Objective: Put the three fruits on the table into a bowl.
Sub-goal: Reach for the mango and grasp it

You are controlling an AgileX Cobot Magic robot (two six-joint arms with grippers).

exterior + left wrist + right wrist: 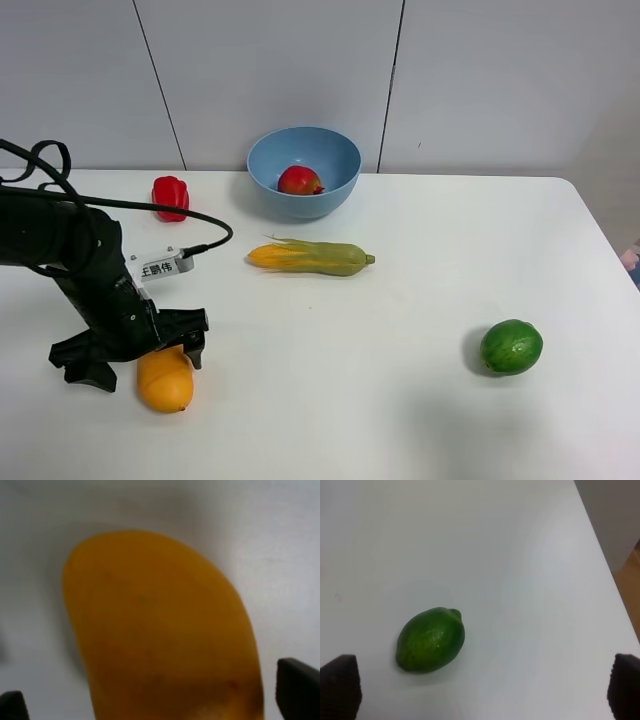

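The orange mango (166, 380) lies on the white table (400, 300) at the front left. My left gripper (140, 360) is open and down over it, one finger on each side; the mango (160, 630) fills the left wrist view between the fingertips (297, 687). The red-yellow pomegranate (299, 180) lies inside the light-blue bowl (330, 150) at the back centre. The dark-green lime (511, 347) lies on the table at the front right. My right gripper (482, 690) is open and empty, off to the side of the lime (431, 639); the right arm is out of the exterior view.
A red bell pepper (170, 195) stands at the back left, left of the bowl. A yellow-green corn cob (310, 258) lies in front of the bowl. The table's right edge (600, 555) runs close to the lime.
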